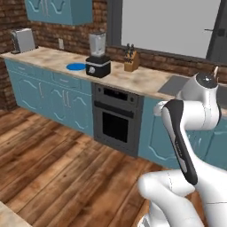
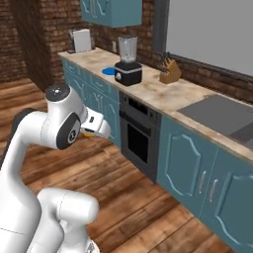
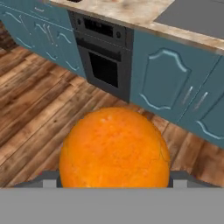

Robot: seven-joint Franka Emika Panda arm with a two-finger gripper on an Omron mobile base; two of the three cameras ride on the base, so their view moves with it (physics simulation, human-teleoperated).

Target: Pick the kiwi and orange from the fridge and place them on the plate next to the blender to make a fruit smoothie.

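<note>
Tool (image 3: pixel 114 175) pinching orange (image 3: pixel 114 148) above floor, w/ blue plate (image 1: pixel 76 67) beside blender (image 1: pixel 98 55) on table far ahead; orange delivery pending, kiwi's status can't be told.

One orange (image 3: pixel 114 148), one blue plate (image 1: pixel 76 67), one blender (image 1: pixel 98 55), one oven (image 1: pixel 116 119), one knife block (image 1: pixel 131 61)

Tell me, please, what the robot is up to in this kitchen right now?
The robot arm is carrying the orange in its gripper, jaws closed around it, held above the wooden floor in front of the oven. The blue plate sits bare on the counter beside the blender, some way off to the left, so the orange has yet to be delivered.
</note>
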